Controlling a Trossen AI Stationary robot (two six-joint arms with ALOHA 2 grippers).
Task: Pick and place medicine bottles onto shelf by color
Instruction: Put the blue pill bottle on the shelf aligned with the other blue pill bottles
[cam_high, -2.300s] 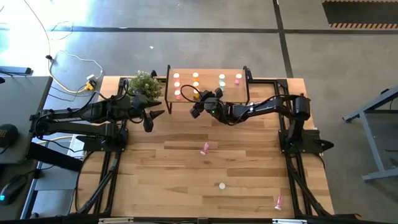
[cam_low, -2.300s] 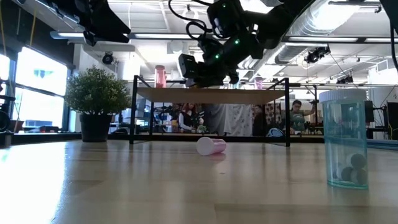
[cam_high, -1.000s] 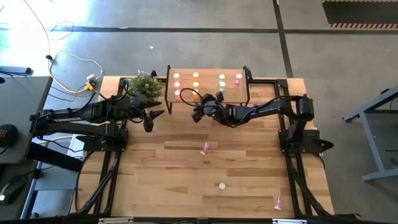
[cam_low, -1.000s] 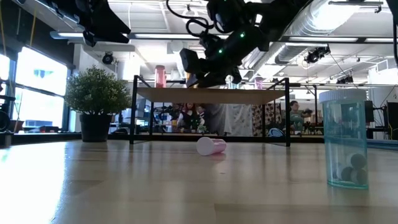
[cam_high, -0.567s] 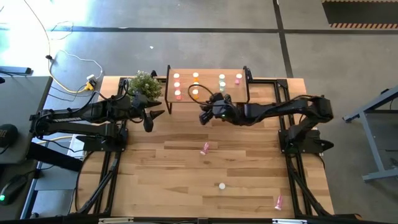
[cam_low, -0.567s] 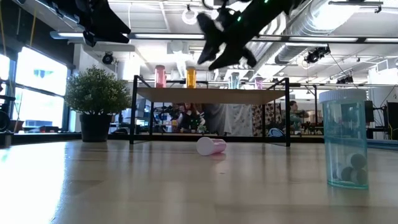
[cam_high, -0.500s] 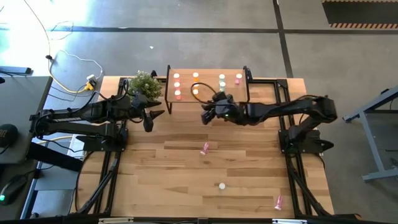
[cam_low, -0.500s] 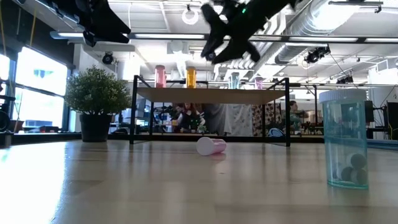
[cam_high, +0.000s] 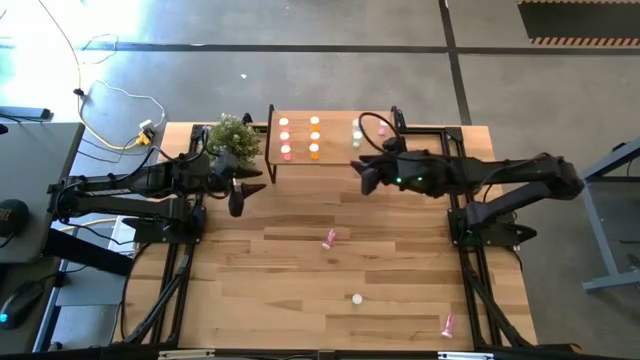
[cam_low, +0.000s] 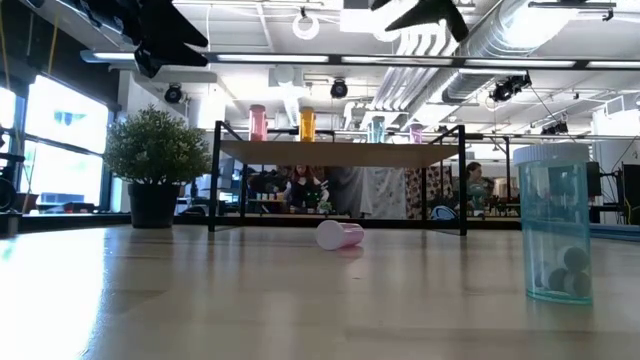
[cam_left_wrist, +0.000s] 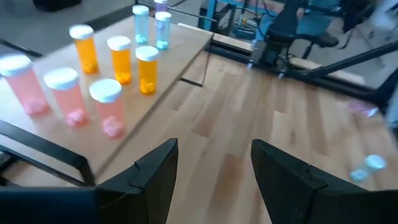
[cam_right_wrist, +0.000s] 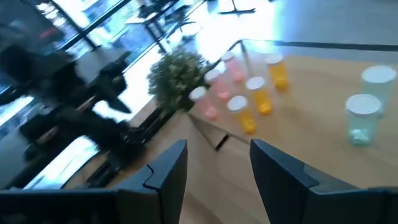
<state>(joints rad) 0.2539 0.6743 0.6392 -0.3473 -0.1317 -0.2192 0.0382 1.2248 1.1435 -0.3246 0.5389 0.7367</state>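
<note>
The low wooden shelf (cam_high: 335, 138) stands at the table's far edge on black legs. On it stand three pink bottles (cam_high: 285, 137), three orange bottles (cam_high: 314, 137) and pale green bottles (cam_high: 356, 132); they also show in the left wrist view (cam_left_wrist: 118, 59). On the table lie a pink bottle (cam_high: 330, 238) on its side, a bottle (cam_high: 356, 298) with a white cap and a pink one (cam_high: 447, 323). My right gripper (cam_high: 364, 180) is open and empty, high above the table before the shelf's right half. My left gripper (cam_high: 238, 197) is open and empty, left of the shelf.
A potted plant (cam_high: 232, 134) stands left of the shelf, beside my left arm. In the low view a pale blue bottle (cam_low: 553, 225) stands upright close to the camera and the pink bottle (cam_low: 340, 235) lies before the shelf. People show in the room behind.
My right gripper has drawn back from the shelf's orange row, risen and gone toward the table's right edge. An orange bottle that it covered now stands free on the shelf beside the others.
</note>
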